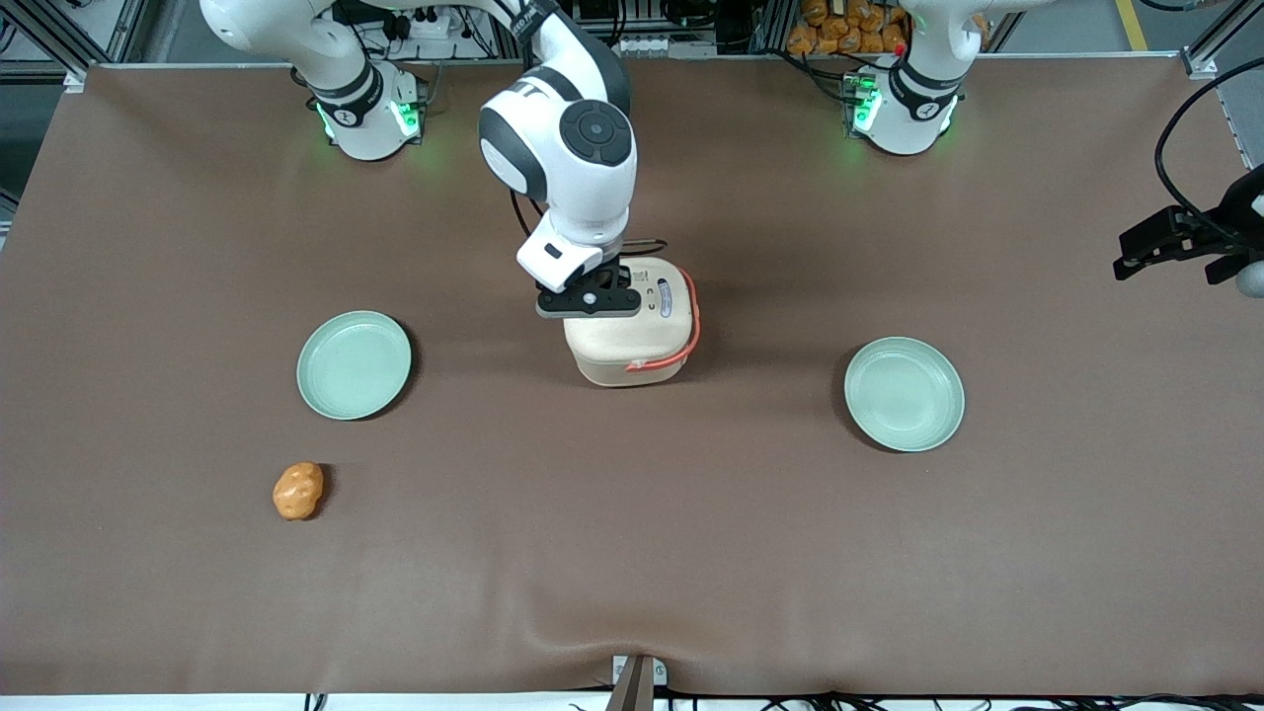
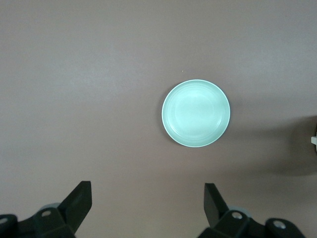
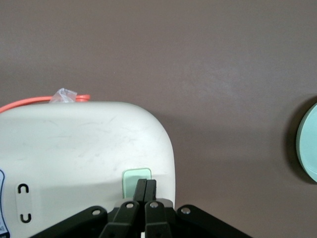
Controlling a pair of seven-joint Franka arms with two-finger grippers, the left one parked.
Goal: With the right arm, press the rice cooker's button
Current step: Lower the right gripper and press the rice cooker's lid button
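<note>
You are looking straight down on the brown table cover. A pale green plate is lying flat on it, round and shallow, with nothing on it. The parked arm's gripper is hanging above the cover, and its two black fingers are standing wide apart, holding nothing. A small pale piece is showing at the frame's edge beside a dark shadow; you cannot tell what it is.

Brown table, rice cooker mid-table under gripper, two green plates, orange lump
</note>
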